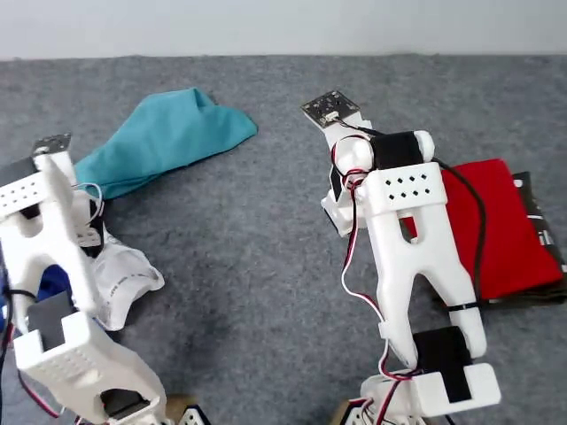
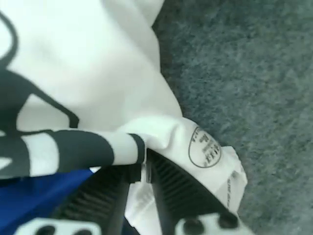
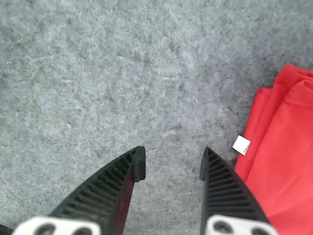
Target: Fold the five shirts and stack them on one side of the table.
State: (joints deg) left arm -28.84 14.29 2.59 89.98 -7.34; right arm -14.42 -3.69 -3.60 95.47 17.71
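Shirts counted: five pieces of cloth on the high view, namely one teal shirt (image 1: 164,142), one white shirt (image 1: 124,283), one blue shirt (image 1: 53,282), one red shirt (image 1: 496,230) and one dark garment (image 1: 542,232).
Arms counted: two, the left arm (image 1: 49,257) at 8 o'clock and the right arm (image 1: 416,239) at 4 o'clock.
Left pincer (image 2: 144,169): jaws together, clamped on a fold of the white shirt at its black-printed edge; the blue shirt lies just beside it, partly under the white cloth.
Right pincer (image 3: 171,164): jaws well apart, holding nothing, poised over bare grey mat (image 1: 266,266); the red shirt's edge, with a small white tag (image 3: 241,145), lies just beside one finger without touching it.
Teal shirt: loosely bunched, unfolded, at 10 o'clock on the mat, well apart from the others.
White shirt: crumpled at 8 o'clock, under the left arm.
Red shirt: folded flat at 3 o'clock, partly behind the right arm.
Stack: red shirt on top, dark garment beneath, showing along the outer and near edges.
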